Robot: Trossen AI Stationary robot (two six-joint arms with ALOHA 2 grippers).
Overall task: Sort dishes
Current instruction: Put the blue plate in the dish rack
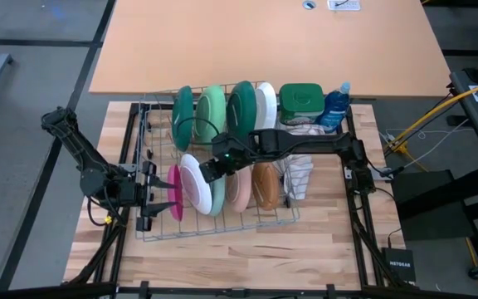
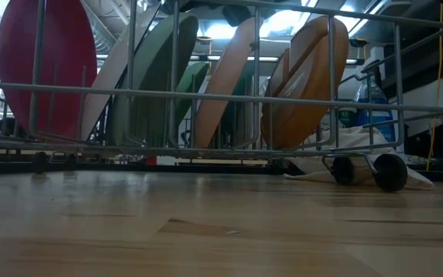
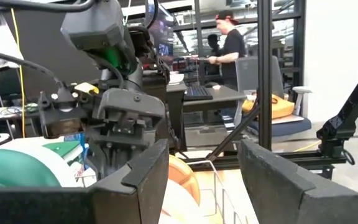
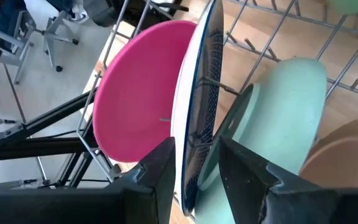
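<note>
A wire dish rack [image 1: 152,228] holds upright plates. Its near row has a pink plate [image 1: 175,191], a white plate with a navy patterned back [image 1: 196,184], a pale teal plate [image 1: 217,198], a peach plate [image 1: 239,189] and a brown plate [image 1: 265,184]. Its far row has dark green [image 1: 183,116], light green [image 1: 212,110], dark green [image 1: 241,106] and white [image 1: 265,104] plates. My right gripper [image 1: 208,170] is over the near row, part open around the white-and-navy plate [image 4: 197,81]. My left gripper [image 1: 169,196] is open and empty at the rack's left end, by the pink plate. My right gripper has the white-and-navy plate's upper rim [image 4: 194,155] between its two fingers. One finger is by the white face and the other [image 4: 241,168] is by the navy back. The fingers come from above, pointing down. The plate stands upright in the rack between the pink [image 4: 142,106] and pale teal [image 4: 278,118] plates.
A green square-lidded tub [image 1: 301,98] and a blue bottle [image 1: 335,106] stand at the rack's far right. A beige-and-white cloth [image 1: 299,174] lies right of the brown plate. Bare wooden table [image 1: 239,257] lies in front of the rack. A person stands in the room beyond [image 3: 232,43].
</note>
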